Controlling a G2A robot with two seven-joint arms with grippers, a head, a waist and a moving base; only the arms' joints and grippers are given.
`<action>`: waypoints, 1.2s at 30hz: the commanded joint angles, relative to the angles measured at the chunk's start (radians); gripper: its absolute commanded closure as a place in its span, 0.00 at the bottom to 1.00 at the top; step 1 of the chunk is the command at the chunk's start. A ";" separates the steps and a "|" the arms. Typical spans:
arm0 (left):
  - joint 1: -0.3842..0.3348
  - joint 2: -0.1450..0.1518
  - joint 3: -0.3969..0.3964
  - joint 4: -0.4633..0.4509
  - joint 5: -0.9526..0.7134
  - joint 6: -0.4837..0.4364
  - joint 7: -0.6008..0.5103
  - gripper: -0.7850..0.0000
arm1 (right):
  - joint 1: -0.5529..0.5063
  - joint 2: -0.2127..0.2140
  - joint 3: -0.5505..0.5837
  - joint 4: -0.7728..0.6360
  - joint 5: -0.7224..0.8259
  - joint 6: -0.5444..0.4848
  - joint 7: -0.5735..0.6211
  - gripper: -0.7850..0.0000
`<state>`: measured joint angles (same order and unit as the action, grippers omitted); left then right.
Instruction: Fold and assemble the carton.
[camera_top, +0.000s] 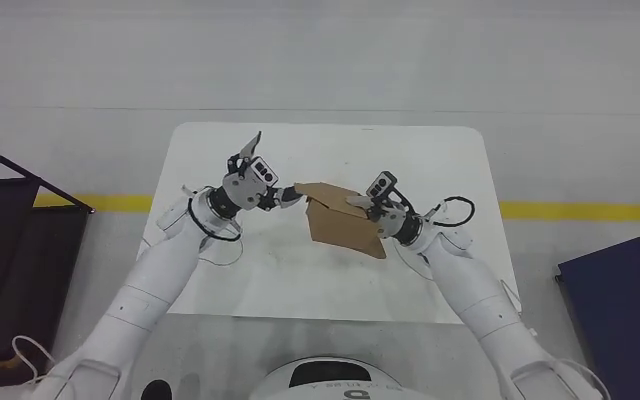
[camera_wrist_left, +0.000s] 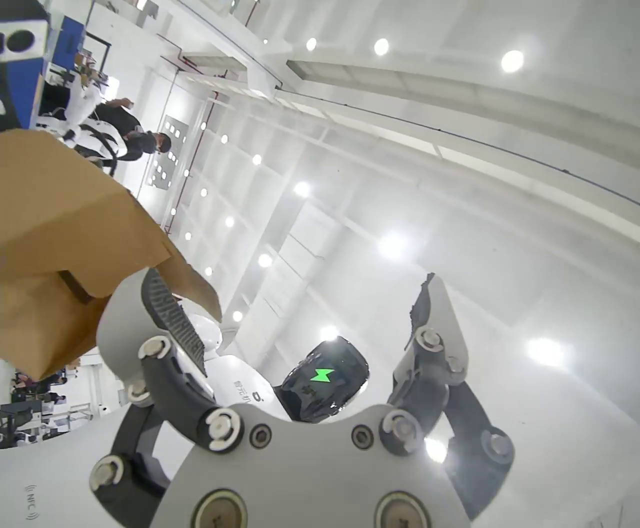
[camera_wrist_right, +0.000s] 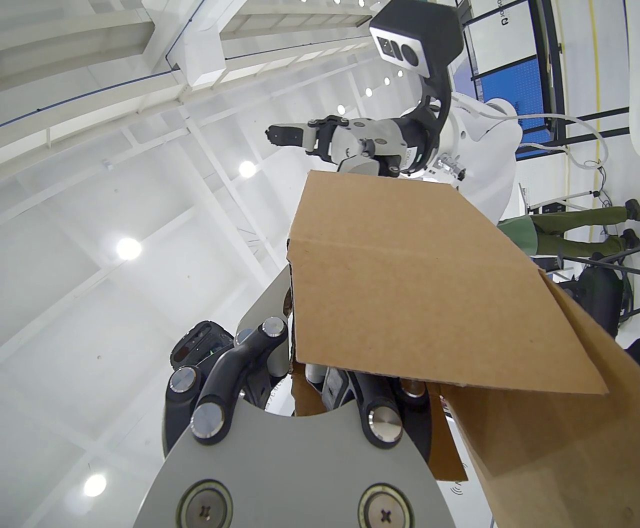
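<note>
The carton, half-formed over the middle of the table, is held by the right gripper clenched on one wall, so a hard push from the left gripper, spread wide with one finger against a flap, could twist it loose or crush it.

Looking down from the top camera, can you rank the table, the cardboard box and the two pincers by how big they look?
Largest: the table.
Next: the cardboard box.
Smallest: the left pincer and the right pincer, which look about alike, so I won't rank them.
</note>
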<state>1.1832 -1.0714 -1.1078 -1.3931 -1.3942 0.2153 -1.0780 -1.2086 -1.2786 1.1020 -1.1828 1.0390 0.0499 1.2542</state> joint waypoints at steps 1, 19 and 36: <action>-0.003 -0.002 0.000 -0.007 0.015 0.000 0.010 0.00 | 0.000 0.000 0.000 0.005 0.001 0.000 0.003 1.00; -0.019 -0.029 0.050 -0.005 0.155 -0.039 0.064 0.00 | 0.000 -0.001 0.003 0.020 -0.002 0.003 0.025 1.00; -0.006 -0.020 0.027 -0.023 0.307 0.024 -0.023 0.00 | -0.003 -0.002 0.010 0.029 0.003 -0.001 0.024 1.00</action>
<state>1.1762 -1.0934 -1.0783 -1.4143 -1.1051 0.2353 -1.0890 -1.2113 -1.2803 1.1111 -1.1544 1.0413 0.0485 1.2786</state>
